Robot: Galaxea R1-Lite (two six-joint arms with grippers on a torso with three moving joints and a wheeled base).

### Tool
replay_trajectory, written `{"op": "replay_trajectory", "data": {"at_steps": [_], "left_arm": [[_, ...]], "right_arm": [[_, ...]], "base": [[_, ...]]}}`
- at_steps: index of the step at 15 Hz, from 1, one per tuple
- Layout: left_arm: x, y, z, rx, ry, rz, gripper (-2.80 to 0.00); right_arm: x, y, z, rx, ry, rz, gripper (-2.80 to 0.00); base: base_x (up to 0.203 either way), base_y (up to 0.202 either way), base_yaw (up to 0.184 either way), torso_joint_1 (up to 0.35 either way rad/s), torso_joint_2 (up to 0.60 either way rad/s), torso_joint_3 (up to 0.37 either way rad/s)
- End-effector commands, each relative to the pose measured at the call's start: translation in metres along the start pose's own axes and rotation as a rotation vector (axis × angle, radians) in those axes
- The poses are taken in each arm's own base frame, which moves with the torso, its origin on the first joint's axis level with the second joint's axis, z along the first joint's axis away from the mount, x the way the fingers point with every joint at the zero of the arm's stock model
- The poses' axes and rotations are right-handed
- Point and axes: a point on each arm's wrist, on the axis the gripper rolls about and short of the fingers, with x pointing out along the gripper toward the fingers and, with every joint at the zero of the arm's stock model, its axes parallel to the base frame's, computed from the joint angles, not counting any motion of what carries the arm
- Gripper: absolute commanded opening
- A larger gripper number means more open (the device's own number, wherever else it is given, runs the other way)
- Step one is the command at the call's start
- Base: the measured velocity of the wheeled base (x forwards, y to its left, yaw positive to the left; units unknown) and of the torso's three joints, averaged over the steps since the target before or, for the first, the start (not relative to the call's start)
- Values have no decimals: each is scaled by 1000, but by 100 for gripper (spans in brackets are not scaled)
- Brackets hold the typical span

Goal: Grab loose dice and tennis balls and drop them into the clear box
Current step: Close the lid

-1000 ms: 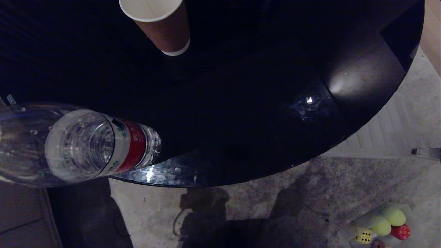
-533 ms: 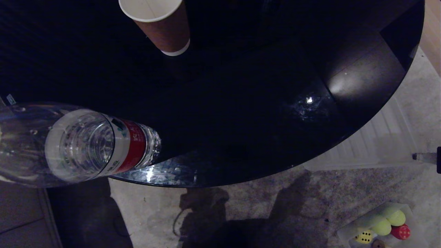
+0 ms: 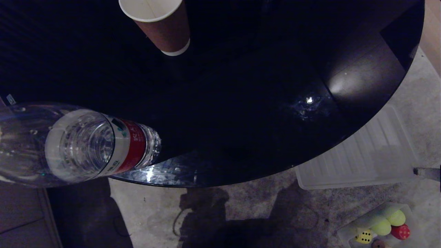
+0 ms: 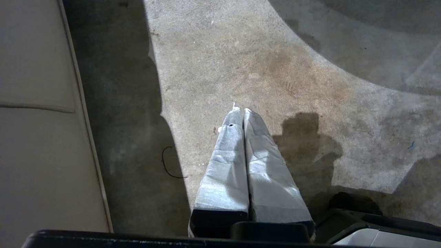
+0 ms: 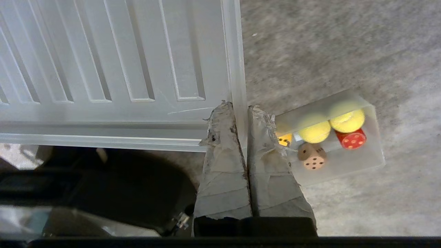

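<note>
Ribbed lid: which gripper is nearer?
Right. The right gripper is shut on the ribbed lid at its edge; the left gripper hangs shut over bare carpet, no lid in its view.

The balls [image 5: 314, 131] are fuzzy yellow-green; beside them lie a red die [image 5: 351, 138] with white pips, a tan die [image 5: 311, 156] with dark pips and a yellow die [image 3: 363, 236] with black pips. The ribbed lid [image 5: 113, 72] is frosted white, the table [image 3: 241, 86] glossy black, the cup [image 3: 162, 26] brown with a white rim.
</note>
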Motion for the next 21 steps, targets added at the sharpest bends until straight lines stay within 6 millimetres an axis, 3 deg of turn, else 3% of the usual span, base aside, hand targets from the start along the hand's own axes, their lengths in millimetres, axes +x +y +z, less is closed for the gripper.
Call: {"op": "replay_trajectory", "data": {"at_steps": [1,6,8,11,17,21], "left_arm": [[0,0,0,-1,-1,1,-280],[0,0,0,-1,-1,0,-280],[0,0,0,-1,-1,0,-280],[0,0,0,-1,-1,1,-280],[0,0,0,-1,-2,1,-280],[0,0,0,-1,-1,1,-280]], "right_arm": [[-21,17,-12,-38,-45,15,-280],[-52,51,-58,-111,-67,40,-280],[-59,57,-63,-107,-91,23,-280],[-69,61,-70,-15,-134,13,-280],[-83,67,-89,-21,-208,29,-280],[-90,68,-112,0,-254,31,-280]], "base": [[0,0,0,0,0,0],[0,0,0,0,0,0],[0,0,0,0,0,0],[0,0,0,0,0,0],[0,0,0,0,0,0],[0,0,0,0,0,0]]}}
